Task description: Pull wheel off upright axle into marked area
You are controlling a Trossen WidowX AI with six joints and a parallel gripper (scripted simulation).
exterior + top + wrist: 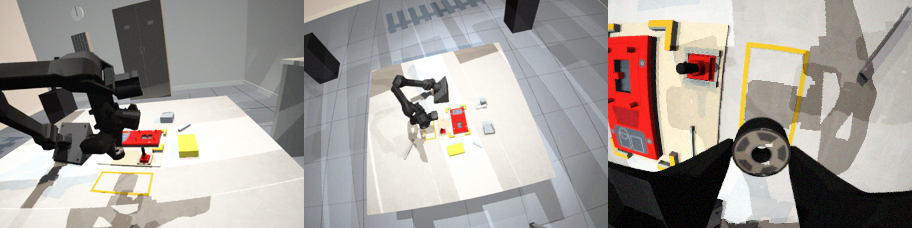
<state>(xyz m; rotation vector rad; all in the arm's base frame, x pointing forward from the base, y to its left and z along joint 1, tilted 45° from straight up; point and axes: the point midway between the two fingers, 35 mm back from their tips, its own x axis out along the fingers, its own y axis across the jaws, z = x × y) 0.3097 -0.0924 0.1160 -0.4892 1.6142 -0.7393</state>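
The dark wheel, with a grey spoked face and a centre hole, is held in the air between the two fingers of my gripper, which is shut on it. The upright black axle stands bare on its red base, apart from the wheel. The marked area is a yellow outline on the table. In the wrist view the wheel overlaps the near end of the outline. The arm hides the wheel in the top view.
A red board with pegs lies beside the axle, among yellow corner pieces. A yellow block lies past it. A thin grey bar lies on the other side of the outline. A grey block is farther off.
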